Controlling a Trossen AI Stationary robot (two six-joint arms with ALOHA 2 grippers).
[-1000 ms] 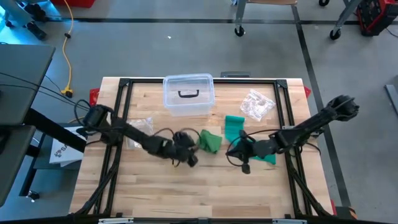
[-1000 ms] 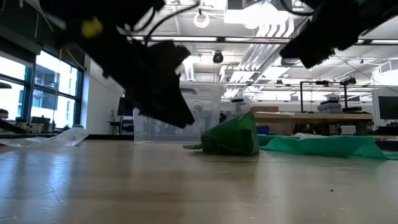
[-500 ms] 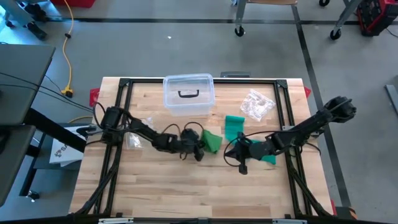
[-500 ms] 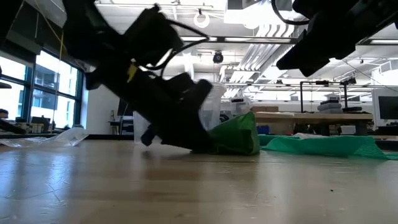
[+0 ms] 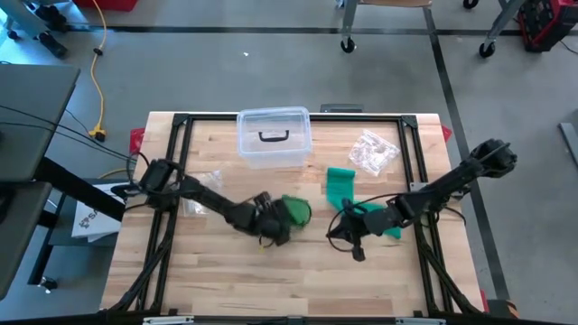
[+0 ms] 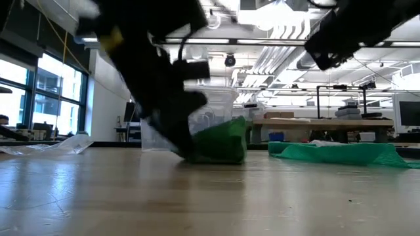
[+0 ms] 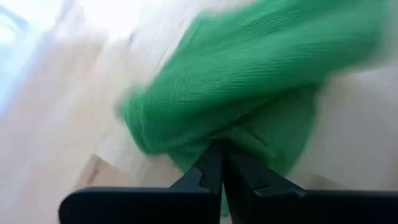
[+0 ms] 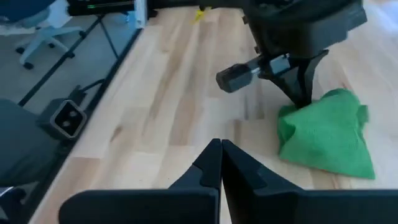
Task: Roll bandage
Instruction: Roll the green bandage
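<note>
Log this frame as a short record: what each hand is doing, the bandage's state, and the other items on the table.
left hand: shut on a bunched green cloth, mid-table
right hand: shut, empty, beside the flat bandage strip
bandage state: unrolled, lying flat
clear lidded box: at the table's far edge
plastic wrappers: one far right, one left
</note>
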